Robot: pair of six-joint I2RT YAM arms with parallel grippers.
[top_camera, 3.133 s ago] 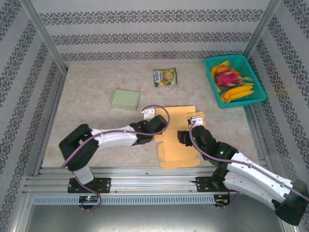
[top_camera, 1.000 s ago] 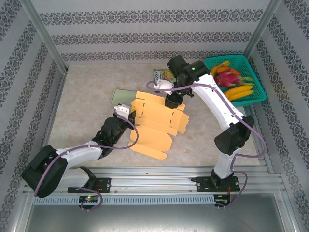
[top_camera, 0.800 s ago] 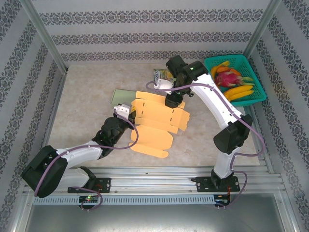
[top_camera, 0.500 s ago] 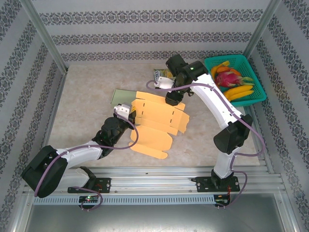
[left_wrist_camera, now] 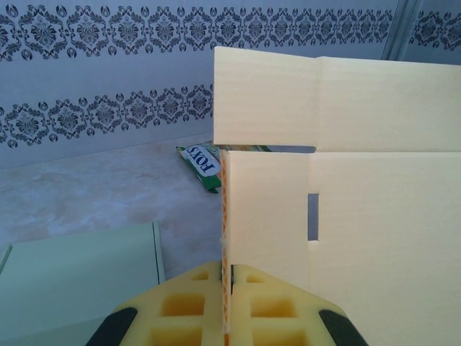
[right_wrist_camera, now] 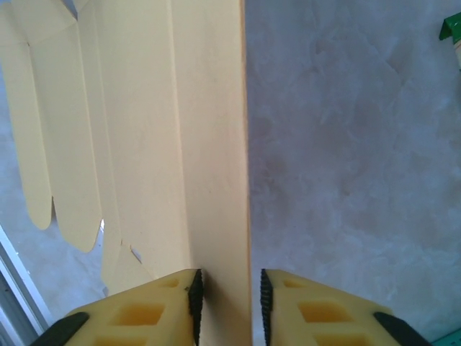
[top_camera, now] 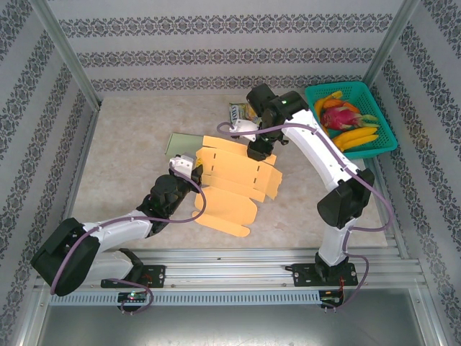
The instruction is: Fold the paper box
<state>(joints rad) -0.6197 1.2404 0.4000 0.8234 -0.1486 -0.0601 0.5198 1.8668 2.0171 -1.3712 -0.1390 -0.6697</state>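
The marble-patterned table [top_camera: 122,158] carries everything, and the paper box [top_camera: 230,180] – an orange-yellow cardboard blank, panels and flaps partly bent but not closed up – sits near the table's middle, between the two arms. Beyond the paper box and off to its right stands a teal basket [top_camera: 364,152] of fruit [top_camera: 346,119] (bananas and a pink dragon fruit). A flat pale green box [top_camera: 180,144] lies against the paper box's far left corner, partly hidden behind it, and a green snack packet [top_camera: 239,112] lies just past its far edge. At the paper box's left edge the left gripper [left_wrist_camera: 227,277] is clamped tight on a thin cardboard panel, seen edge-on between its yellow pads. At the far edge, the right gripper [right_wrist_camera: 227,285] straddles another panel – whether it actually pinches it cannot be told.
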